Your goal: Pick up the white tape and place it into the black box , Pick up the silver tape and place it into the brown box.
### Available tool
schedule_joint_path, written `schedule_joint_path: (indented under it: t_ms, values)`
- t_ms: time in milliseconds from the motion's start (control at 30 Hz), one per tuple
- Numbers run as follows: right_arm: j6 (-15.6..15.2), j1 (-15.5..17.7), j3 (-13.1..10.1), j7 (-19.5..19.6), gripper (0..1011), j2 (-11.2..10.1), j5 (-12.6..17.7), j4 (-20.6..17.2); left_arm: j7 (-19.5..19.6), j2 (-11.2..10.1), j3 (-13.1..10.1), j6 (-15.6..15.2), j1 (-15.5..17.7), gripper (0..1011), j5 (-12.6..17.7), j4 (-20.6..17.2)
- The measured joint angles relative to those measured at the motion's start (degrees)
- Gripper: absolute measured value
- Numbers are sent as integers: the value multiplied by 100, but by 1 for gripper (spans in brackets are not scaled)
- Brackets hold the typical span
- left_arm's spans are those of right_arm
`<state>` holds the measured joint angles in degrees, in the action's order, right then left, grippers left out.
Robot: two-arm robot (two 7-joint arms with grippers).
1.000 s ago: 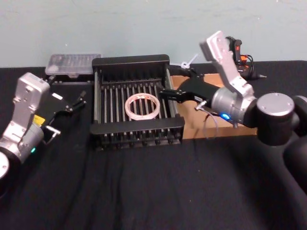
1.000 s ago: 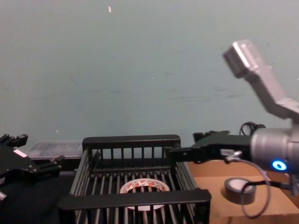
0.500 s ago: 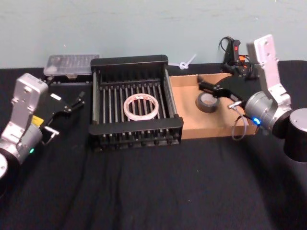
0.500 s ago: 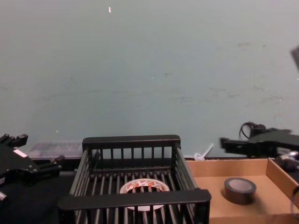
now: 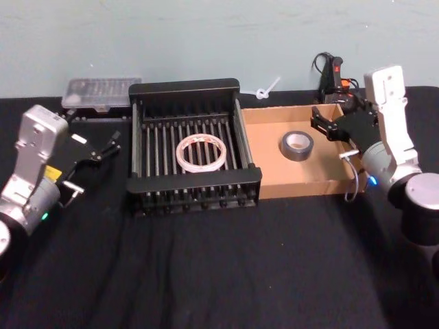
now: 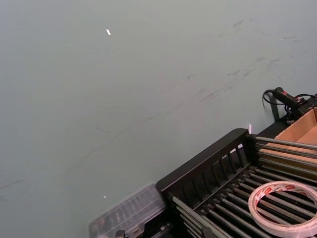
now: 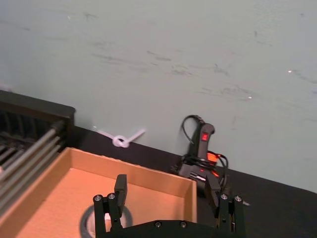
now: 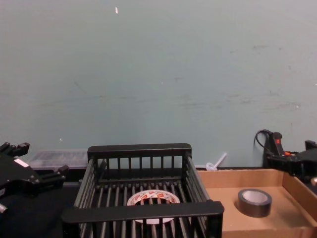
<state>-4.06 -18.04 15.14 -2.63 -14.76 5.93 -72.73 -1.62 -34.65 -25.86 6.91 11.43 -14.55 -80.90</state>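
Note:
The white tape (image 5: 202, 152) lies flat on the slatted floor of the black box (image 5: 194, 184); it is also seen in the chest view (image 8: 152, 198) and the left wrist view (image 6: 285, 208). The silver tape (image 5: 296, 144) lies in the brown box (image 5: 302, 186), free of any gripper. My right gripper (image 5: 320, 121) hovers open and empty over the tray's far right corner, its fingers (image 7: 120, 186) spread to the right of the silver tape (image 7: 88, 222). Left of the crate, my left gripper (image 5: 111, 142) is parked open and holds nothing.
A clear plastic case (image 5: 103, 91) sits behind the crate at the back left. A white zip tie (image 5: 267, 88) and a black-and-red tool with a cable (image 5: 334, 72) lie behind the tray by the wall. Black cloth covers the table in front of both boxes.
My right arm has drawn back to the right, from the black box's right rim to the brown box's far right corner, uncovering the silver tape. The left arm has not moved.

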Motion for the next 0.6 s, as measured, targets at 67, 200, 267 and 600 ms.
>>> schedule_joint_path:
  t_ms: [67,200,267,600]
  values:
    - [99,-23,27,95,1000,37,-150,119,0,0,0,0,0,1001,0,0]
    - [197,-55,62,173,1000,82,-335,255,0,0,0,0,0,1001,0,0]
    - [219,-73,68,191,1000,109,-415,319,0,0,0,0,0,1001,0,0]
    - [222,-97,80,205,1000,139,-502,385,0,0,0,0,0,1001,0,0]
